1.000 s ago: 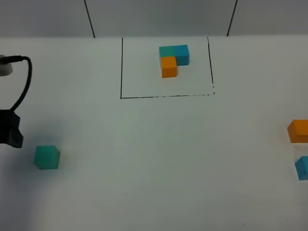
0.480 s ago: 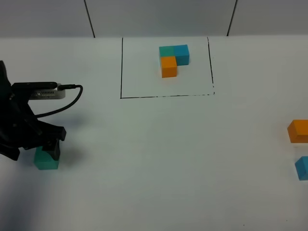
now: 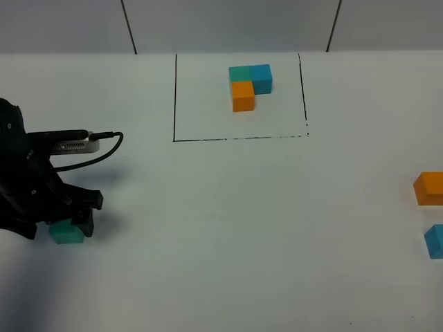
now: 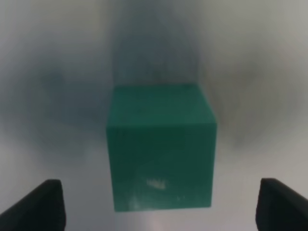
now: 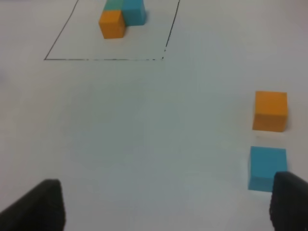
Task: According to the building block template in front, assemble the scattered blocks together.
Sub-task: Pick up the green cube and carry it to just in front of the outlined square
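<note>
The template (image 3: 249, 84), an L of teal, blue and orange cubes, sits inside the black drawn outline (image 3: 239, 138) at the far middle; it also shows in the right wrist view (image 5: 120, 17). The loose teal cube (image 3: 67, 234) lies at the near left. My left gripper (image 3: 66, 223) is down over it, open, with the cube (image 4: 161, 144) between its two fingertips (image 4: 36, 207). The loose orange cube (image 3: 429, 188) and light blue cube (image 3: 435, 241) lie at the right edge. My right gripper (image 5: 161, 204) is open and empty, back from the orange cube (image 5: 270, 110) and the blue cube (image 5: 267, 167).
The white table (image 3: 228, 228) stretches between the left and right cubes. The left arm's black cable (image 3: 104, 149) loops out to the right of the wrist. A grey wall with dark seams (image 3: 129, 28) runs behind the table.
My left arm has come in from the left edge and lowered over the teal cube, fingers now on either side of it. The cubes have not moved.
</note>
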Robot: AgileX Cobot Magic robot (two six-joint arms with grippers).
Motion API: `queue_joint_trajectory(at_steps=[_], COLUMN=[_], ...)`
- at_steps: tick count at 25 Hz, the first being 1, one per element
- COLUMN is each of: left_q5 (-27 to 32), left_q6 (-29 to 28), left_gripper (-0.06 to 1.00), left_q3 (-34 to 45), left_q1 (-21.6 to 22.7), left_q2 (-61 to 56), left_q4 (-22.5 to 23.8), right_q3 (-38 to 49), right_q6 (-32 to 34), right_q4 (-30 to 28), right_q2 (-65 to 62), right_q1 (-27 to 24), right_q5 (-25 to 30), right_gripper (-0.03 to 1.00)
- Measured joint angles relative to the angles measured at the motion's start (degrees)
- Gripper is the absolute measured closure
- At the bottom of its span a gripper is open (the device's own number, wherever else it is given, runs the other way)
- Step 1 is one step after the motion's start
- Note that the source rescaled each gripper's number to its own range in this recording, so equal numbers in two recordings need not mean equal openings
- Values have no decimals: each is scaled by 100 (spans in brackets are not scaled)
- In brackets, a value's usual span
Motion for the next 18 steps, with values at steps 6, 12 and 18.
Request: queue_joint_trajectory(at_steps=[6,12,18], left_q5=[-518,-601,-559], left_q6=[0,-6,-12], left_gripper=[17,48,94], left_q3=[245,282,315], left_q1=[0,0,0], left_q2=[18,18,93], left_q4=[0,0,0], right_q3=[0,0,0], right_q6=[0,0,0], right_q4=[0,0,0], right_q2=[0,0,0], right_q1=[0,0,0], right_q5=[0,0,0], right_gripper=[24,24,24])
